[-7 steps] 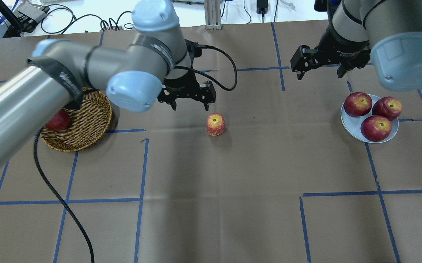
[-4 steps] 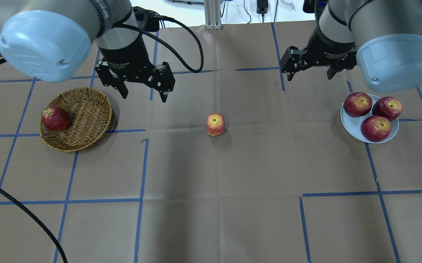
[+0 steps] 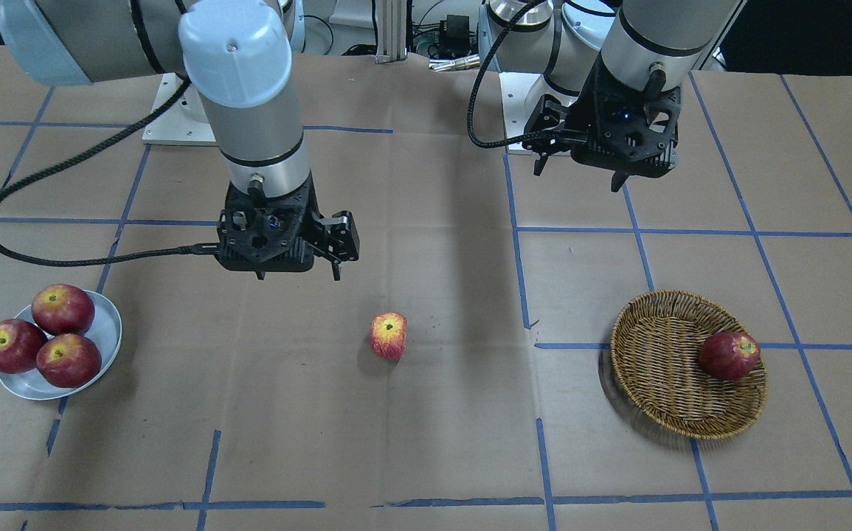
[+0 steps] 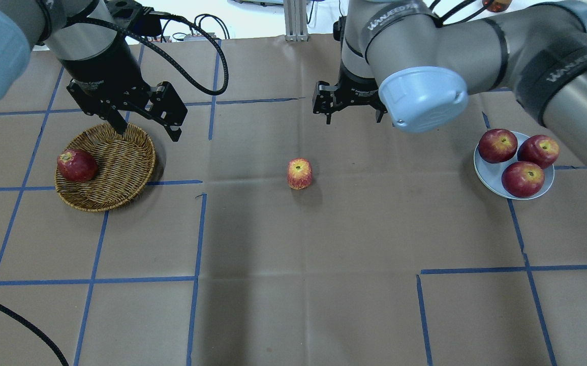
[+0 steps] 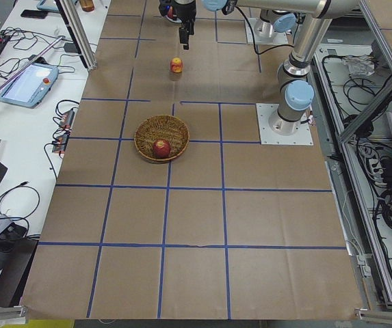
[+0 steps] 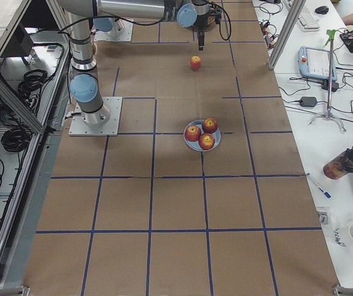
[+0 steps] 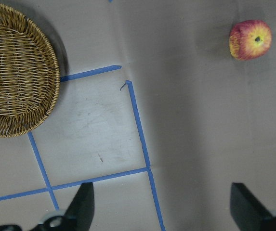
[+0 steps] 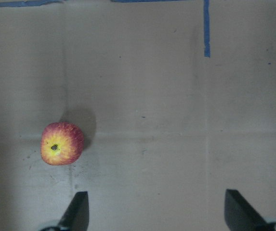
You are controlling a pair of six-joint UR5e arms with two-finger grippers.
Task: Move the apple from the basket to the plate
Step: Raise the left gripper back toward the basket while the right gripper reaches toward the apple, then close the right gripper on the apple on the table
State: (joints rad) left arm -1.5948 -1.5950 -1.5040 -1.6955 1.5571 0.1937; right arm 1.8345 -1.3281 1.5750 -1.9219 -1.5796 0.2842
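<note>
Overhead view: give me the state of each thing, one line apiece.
apple: standing on the bare table, stem hollow up, ungripped.
basket: holds one dark red apple at its edge.
plate: holds three red apples.
left gripper: open, empty, raised near the basket.
right gripper: open, empty, raised near the apple.

In the left wrist view the basket [image 7: 27,72] runs off the top and left edges. The left gripper [image 7: 162,192] shows only two fingers [image 7: 82,209], cut by the bottom edge. The right wrist view is soft, and the right gripper [image 8: 155,195] is cropped the same way. From overhead, a pale blue joint cap [image 4: 422,99] overlaps that gripper's 3 o'clock side, and three apples [image 4: 522,178] cover most of the plate [image 4: 486,170]. In both end views the jaws are too small to read.
</note>
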